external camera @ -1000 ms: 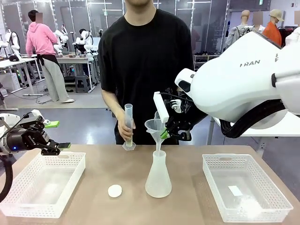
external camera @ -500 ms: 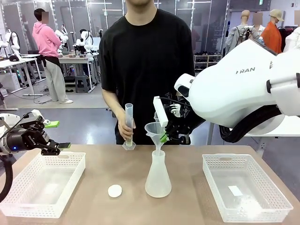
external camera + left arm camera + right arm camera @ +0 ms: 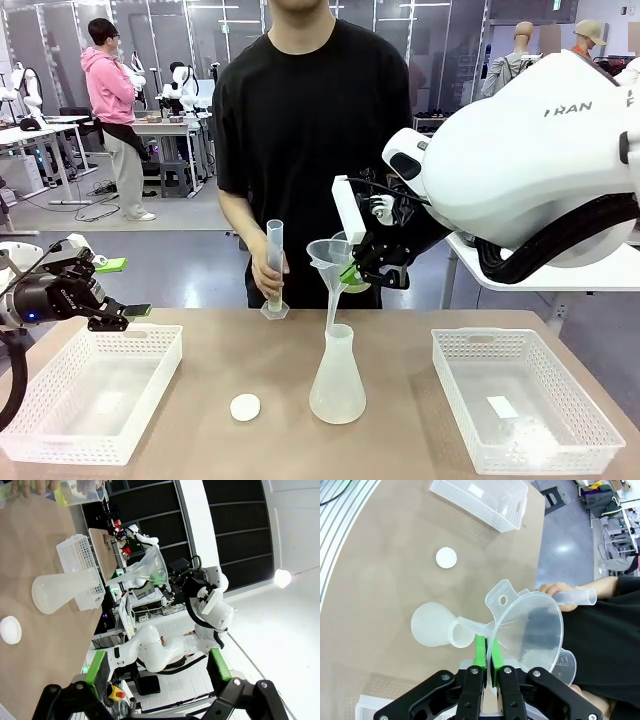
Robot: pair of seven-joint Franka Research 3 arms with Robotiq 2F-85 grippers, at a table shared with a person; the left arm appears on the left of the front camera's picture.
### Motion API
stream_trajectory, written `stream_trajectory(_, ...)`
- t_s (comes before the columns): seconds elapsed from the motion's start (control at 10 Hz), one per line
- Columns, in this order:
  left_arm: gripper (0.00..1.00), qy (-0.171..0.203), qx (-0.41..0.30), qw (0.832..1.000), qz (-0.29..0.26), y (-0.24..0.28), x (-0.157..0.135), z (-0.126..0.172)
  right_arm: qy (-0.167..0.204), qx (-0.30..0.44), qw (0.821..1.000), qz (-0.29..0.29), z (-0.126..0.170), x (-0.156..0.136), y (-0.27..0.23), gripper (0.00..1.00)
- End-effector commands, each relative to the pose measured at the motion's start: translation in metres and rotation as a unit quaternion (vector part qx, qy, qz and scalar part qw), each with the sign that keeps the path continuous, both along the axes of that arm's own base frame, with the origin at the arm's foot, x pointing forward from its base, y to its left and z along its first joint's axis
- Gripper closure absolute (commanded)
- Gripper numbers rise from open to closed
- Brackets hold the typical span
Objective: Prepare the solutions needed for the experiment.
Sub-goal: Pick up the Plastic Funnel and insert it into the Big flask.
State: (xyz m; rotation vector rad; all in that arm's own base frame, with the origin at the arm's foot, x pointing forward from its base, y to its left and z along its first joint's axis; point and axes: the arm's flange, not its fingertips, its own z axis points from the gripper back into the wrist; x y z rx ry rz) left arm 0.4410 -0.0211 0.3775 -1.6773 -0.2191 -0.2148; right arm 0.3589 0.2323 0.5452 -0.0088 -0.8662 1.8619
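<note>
My right gripper (image 3: 349, 274) is shut on the rim of a clear plastic funnel (image 3: 324, 260), holding it tilted above the frosted conical flask (image 3: 337, 382) at mid-table. The funnel's stem tip hangs right at the flask mouth. In the right wrist view the green pads (image 3: 480, 652) pinch the funnel (image 3: 530, 625) over the flask (image 3: 432, 625). The person's hand holds an upright measuring cylinder (image 3: 274, 265) on the far side. A beaker with a shallow layer of pale yellow-green solution (image 3: 66, 496) sits beside the person's hand. My left gripper (image 3: 112, 293) is open above the left basket (image 3: 60, 420).
A white round cap (image 3: 245, 407) lies on the table left of the flask. A second white basket (image 3: 560, 440) stands at the right with a small white piece in it. The person stands close behind the table's far edge.
My right gripper has lifted the funnel and tilted it, drawing its stem up out of the flask neck. The left arm and the person's cylinder hand have stayed put.
</note>
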Motion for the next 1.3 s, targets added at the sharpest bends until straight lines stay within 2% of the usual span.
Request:
stream_trajectory(0.0,0.0,-0.002,-0.005,1.0,0.003,-0.001,-0.001,0.003,-0.008,0.004,1.0,-0.004,-0.006,0.002,0.002,0.95)
stream_trajectory(0.3,0.0,-0.002,-0.005,1.0,0.003,-0.001,-0.001,0.003,-0.017,-0.02,1.0,-0.014,-0.014,0.012,0.002,0.95)
stream_trajectory(0.8,0.0,-0.002,-0.005,1.0,0.003,-0.001,-0.001,0.003,0.01,-0.048,0.999,-0.012,-0.036,0.016,0.003,0.95)
stream_trajectory(1.2,0.0,-0.002,-0.005,1.0,0.003,-0.001,-0.001,0.003,0.012,-0.044,0.999,-0.01,-0.057,0.013,0.006,0.95)
